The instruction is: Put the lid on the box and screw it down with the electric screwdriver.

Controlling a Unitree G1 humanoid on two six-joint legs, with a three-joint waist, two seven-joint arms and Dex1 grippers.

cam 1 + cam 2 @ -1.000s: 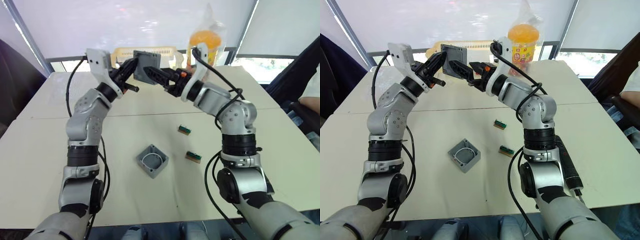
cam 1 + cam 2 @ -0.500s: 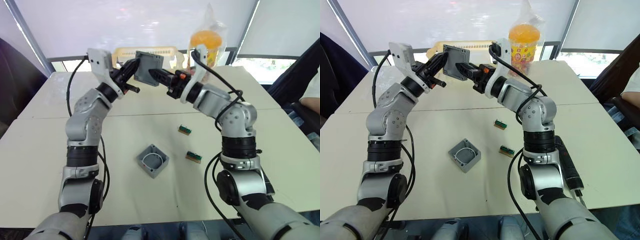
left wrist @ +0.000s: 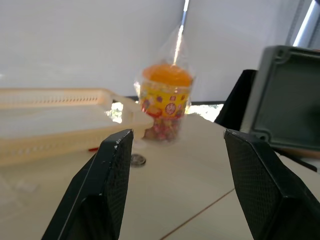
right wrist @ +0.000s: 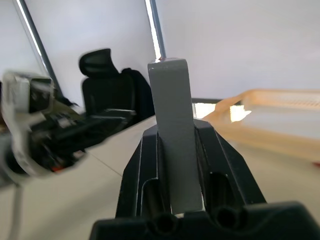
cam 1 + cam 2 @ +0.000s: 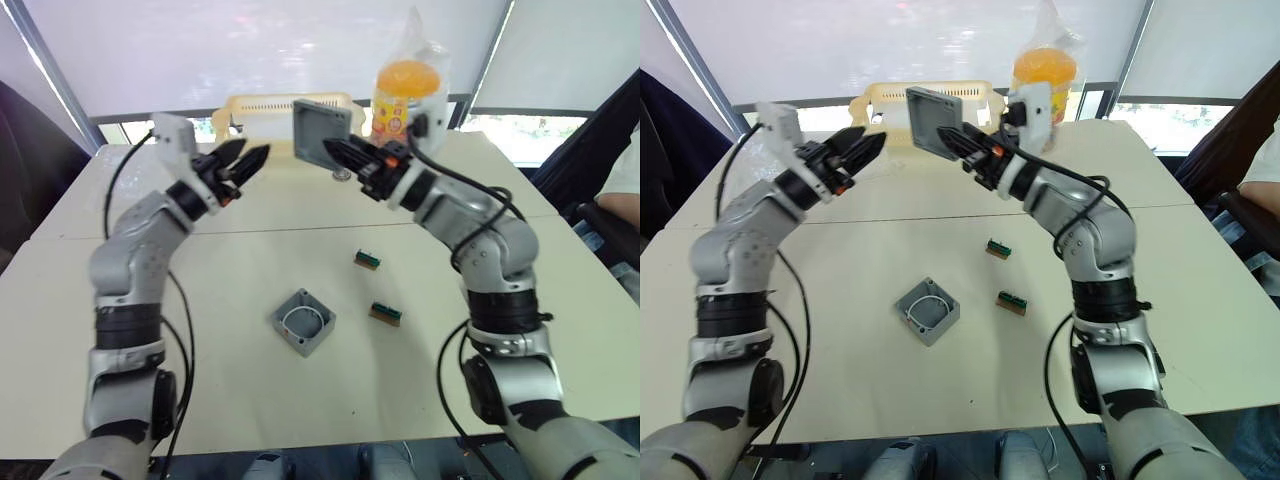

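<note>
Once released by left gripper [image 5: 243,160]: lid [image 5: 320,133] right-held.

The lid [image 5: 321,132], a thin grey square plate with rounded corners, is held in the air on edge, well above the table [image 5: 250,290], its broad face tilted toward the camera. The right gripper [image 4: 176,165] clamps its right edge between both fingers. The box [image 5: 304,322], a small grey square enclosure, sits open side up on the table, turned corner-on, with a white wire loop inside. It lies well below the lid and nearer the robot. The screwdriver cannot be made out.
</note>
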